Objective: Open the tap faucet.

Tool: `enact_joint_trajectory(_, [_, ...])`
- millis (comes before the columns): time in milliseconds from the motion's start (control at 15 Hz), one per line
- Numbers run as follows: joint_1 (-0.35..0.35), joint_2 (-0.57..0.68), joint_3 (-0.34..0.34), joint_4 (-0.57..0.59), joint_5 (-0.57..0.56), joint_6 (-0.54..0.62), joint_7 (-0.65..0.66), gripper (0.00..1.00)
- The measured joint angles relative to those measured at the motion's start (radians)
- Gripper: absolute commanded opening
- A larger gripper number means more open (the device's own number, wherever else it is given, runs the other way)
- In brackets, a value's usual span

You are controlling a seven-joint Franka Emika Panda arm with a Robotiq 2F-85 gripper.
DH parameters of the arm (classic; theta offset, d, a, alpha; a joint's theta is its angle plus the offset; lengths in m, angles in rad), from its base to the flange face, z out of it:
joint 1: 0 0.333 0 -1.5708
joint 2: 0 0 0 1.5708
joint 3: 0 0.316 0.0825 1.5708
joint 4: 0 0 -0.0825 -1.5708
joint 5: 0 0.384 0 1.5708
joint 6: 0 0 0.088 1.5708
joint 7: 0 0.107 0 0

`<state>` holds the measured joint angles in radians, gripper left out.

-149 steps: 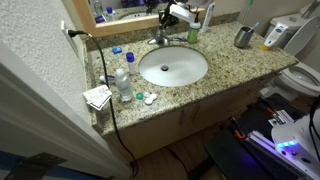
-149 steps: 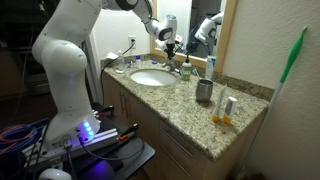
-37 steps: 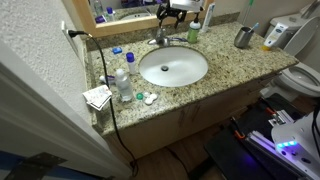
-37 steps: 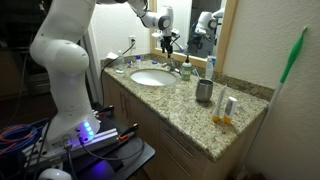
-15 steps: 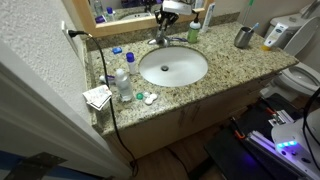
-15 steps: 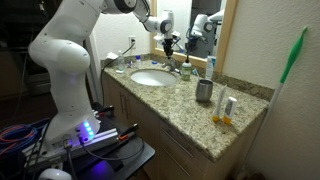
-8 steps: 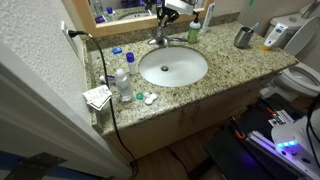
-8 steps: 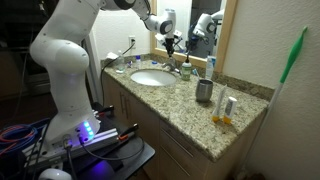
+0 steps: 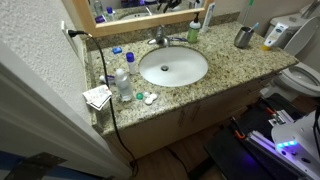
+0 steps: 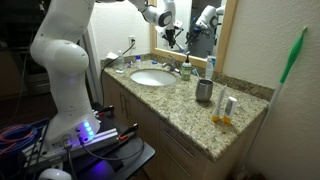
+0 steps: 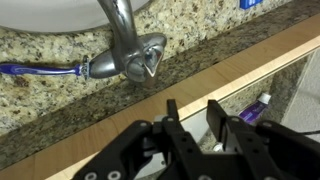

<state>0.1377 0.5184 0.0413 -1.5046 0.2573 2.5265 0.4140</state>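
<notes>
The gripper (image 11: 192, 108) was lifted clear of the tap faucet (image 11: 128, 50) and loosened a bit (nothing held, jaws slightly apart), so the turn was probably done already.

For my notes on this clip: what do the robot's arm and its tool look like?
The arm is glossy white, built of thick rounded segments. Its base glows blue-violet. The tool is black, with two slim flat fingers carried on angular linkages. No markings are readable on either.
</notes>
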Motion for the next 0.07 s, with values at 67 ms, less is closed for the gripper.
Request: enact_joint_trajectory(67, [0.001, -0.018, 0.004, -0.015, -0.002, -0.007, -0.004, 0.49])
